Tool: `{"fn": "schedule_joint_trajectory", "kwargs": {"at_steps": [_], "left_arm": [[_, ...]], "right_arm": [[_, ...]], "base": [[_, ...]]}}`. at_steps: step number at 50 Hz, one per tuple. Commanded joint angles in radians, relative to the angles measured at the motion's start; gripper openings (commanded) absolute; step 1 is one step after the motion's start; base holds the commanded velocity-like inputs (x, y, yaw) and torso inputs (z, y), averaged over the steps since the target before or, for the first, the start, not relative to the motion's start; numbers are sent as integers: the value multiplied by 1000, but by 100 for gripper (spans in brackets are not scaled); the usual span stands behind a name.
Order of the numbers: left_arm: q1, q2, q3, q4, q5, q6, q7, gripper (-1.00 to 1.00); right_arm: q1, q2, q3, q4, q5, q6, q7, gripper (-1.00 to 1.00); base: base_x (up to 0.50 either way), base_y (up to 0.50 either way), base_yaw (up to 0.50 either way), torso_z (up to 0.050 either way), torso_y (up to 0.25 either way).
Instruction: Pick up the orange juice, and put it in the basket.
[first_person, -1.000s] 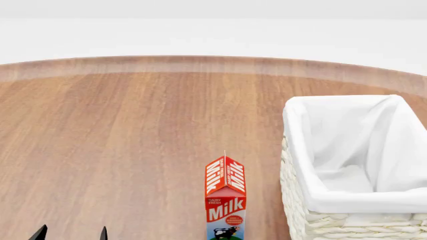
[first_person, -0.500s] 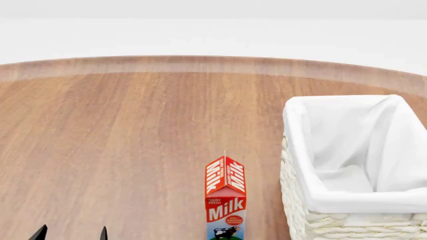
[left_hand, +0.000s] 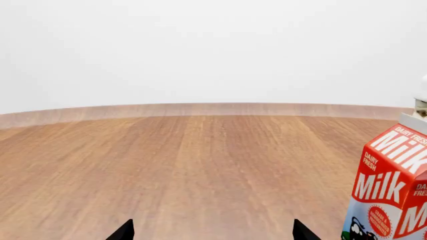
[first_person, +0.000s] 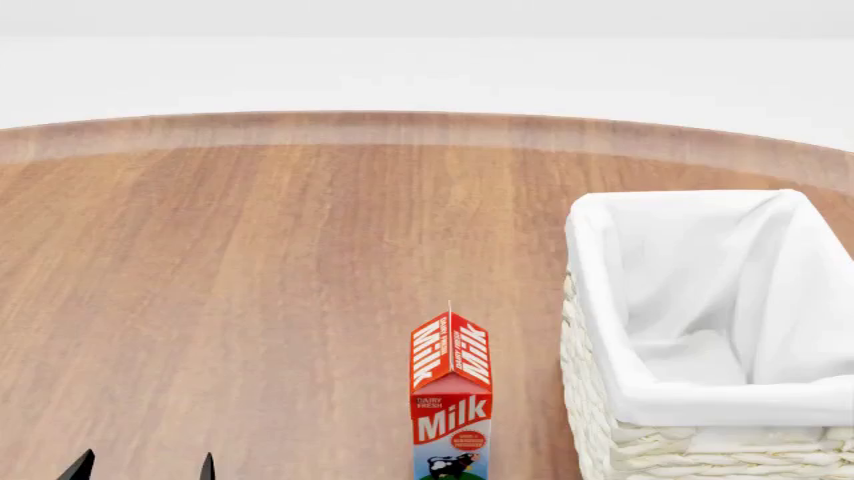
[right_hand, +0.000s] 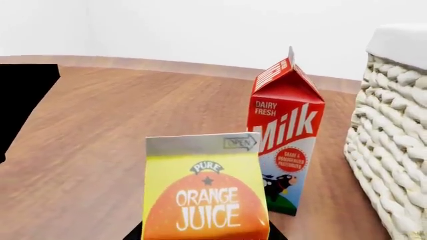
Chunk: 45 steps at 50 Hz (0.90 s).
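Observation:
The orange juice (right_hand: 203, 195), a yellow carton with an orange circle, fills the near part of the right wrist view. My right gripper (right_hand: 205, 233) has a black finger against each side of it, shut on it. Carton and right gripper are out of the head view. The basket (first_person: 603, 300), cream wicker with a white cloth lining, stands at the right of the head view; its woven wall shows in the right wrist view (right_hand: 393, 140). My left gripper (first_person: 144, 468) is open and empty at the near left, and shows in its wrist view (left_hand: 211, 233).
A red-and-white milk carton (first_person: 450, 400) stands upright just left of the basket, behind the orange juice in the right wrist view (right_hand: 285, 135) and beside my left gripper (left_hand: 393, 190). The wooden table (first_person: 267, 260) curves away at the far edge. A black shape (right_hand: 23, 100) shows beyond the juice.

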<state>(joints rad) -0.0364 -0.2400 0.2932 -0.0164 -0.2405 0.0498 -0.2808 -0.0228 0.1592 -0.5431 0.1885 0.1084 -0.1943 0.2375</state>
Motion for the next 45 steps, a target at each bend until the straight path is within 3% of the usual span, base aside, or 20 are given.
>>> {"fn": "schedule_joint_trajectory", "kwargs": {"at_steps": [1, 45], "left_arm": [[-1, -3, 5, 0, -4, 1, -4, 100], [-5, -16, 21, -2, -16, 7, -19, 100]], "right_arm": [[-28, 22, -8, -103, -25, 32, 14, -100], [-94, 136, 25, -631, -4, 264, 86, -100]], "base": [[0, 0, 0, 0, 0], [0, 0, 0, 0, 0]]}}
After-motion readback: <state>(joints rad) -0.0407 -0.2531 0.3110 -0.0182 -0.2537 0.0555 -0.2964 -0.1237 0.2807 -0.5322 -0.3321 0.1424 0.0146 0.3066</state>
